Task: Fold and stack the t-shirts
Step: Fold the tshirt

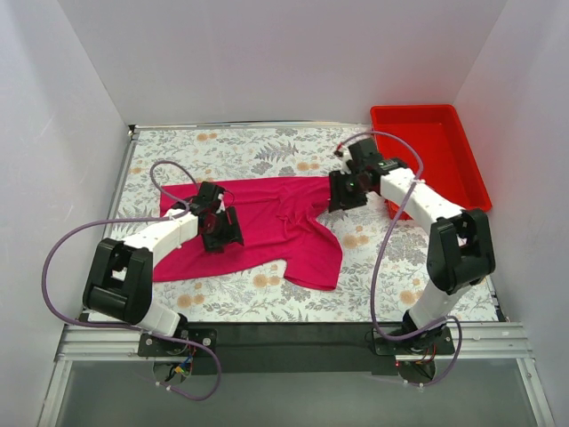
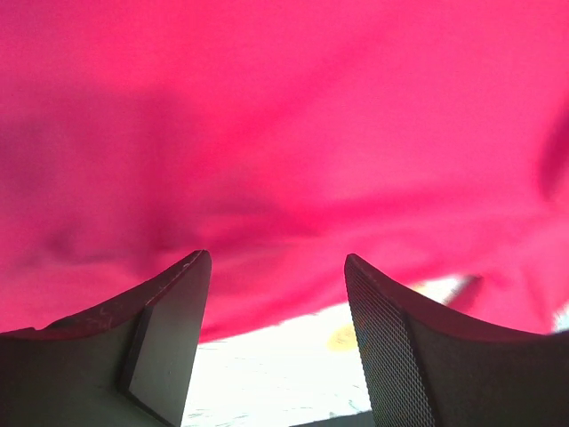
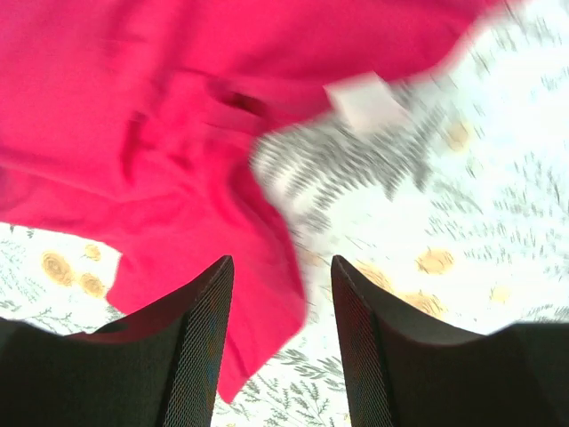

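— Where is the t-shirt (image 1: 276, 227) found?
— It is spread, rumpled, across the middle of the surface (image 1: 267, 147), reaching toward the left edge.
— How are the left jaws held?
— Parted over its left part, with nothing gripped.
— And the right jaws?
— Parted too and empty, at the shirt's end toward the right edge.

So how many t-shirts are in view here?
1. One pink t-shirt lies loosely spread across the middle of the table; the red bin holds none. Another hidden underneath can't be ruled out.
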`<state>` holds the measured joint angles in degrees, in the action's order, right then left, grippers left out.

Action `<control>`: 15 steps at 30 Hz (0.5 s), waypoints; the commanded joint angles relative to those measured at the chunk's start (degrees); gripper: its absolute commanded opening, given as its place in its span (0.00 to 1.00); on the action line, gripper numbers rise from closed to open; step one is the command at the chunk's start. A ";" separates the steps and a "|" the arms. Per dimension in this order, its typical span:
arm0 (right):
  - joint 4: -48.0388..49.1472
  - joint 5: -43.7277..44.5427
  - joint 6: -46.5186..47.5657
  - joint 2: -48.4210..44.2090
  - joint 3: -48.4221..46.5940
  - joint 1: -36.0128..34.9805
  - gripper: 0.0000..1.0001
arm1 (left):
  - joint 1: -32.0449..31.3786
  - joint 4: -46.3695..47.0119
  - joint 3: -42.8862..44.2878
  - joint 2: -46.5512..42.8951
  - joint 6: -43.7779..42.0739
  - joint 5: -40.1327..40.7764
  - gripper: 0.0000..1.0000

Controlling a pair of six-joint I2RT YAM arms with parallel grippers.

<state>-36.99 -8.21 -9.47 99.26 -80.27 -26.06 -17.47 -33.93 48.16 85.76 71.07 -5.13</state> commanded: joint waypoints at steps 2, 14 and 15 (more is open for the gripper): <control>8.85 -11.46 -5.45 -4.33 12.66 8.20 0.47 | -8.24 3.78 6.32 -3.93 -2.25 -2.43 0.58; 13.27 -8.06 -12.49 -11.46 16.99 15.60 0.56 | -36.11 5.02 31.09 17.93 -5.85 3.71 0.59; 13.35 -7.01 -12.85 -11.72 17.08 16.04 0.57 | -37.18 5.02 32.16 19.52 -6.20 4.15 0.58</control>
<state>-25.98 -16.99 -19.81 89.10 -62.04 -11.62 -51.18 -27.77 76.73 101.19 67.40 -3.44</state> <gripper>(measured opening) 0.561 0.587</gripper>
